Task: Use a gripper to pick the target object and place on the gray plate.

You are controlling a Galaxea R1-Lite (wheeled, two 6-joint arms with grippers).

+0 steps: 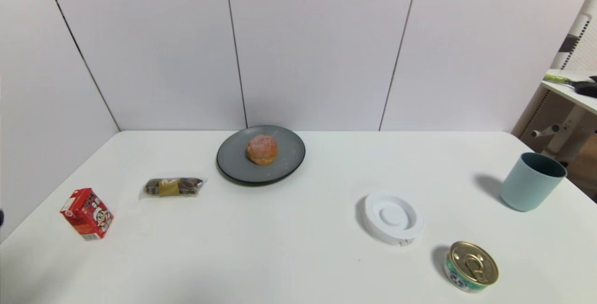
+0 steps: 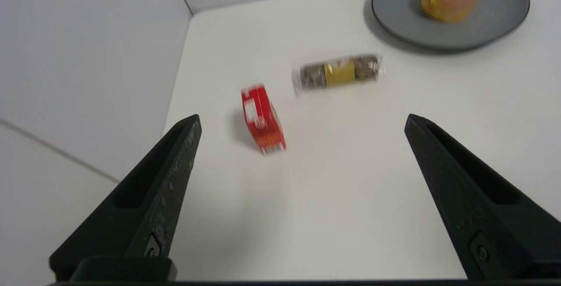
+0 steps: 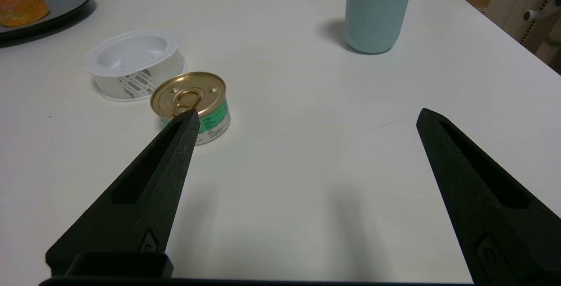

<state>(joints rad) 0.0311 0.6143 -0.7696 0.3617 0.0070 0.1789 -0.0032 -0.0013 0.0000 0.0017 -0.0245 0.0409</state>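
The pink and orange pastry (image 1: 262, 149) sits in the middle of the gray plate (image 1: 284, 169), and the plate is near the far edge of the white surface (image 1: 289, 248), close to the white wall (image 1: 317, 47). The left gripper (image 2: 302, 123) hangs over the near left part of the surface with its black fingers (image 2: 166, 180) spread wide and holding nothing. The right gripper (image 3: 307, 117) hangs over the near right part, and its fingers (image 3: 162, 176) are spread wide too, with nothing in them. A wrapped brown snack bar (image 1: 172, 186) lies just left of the plate. A small red carton (image 1: 87, 213) stands by the left edge. A white ring dish (image 1: 393, 217) sits right of the middle, and nothing is in it. A little can (image 1: 470, 266) with a gold lid is near the front right corner. A blue-green cup (image 1: 531, 181) stands at the right edge. I cannot tell what is inside the cup.
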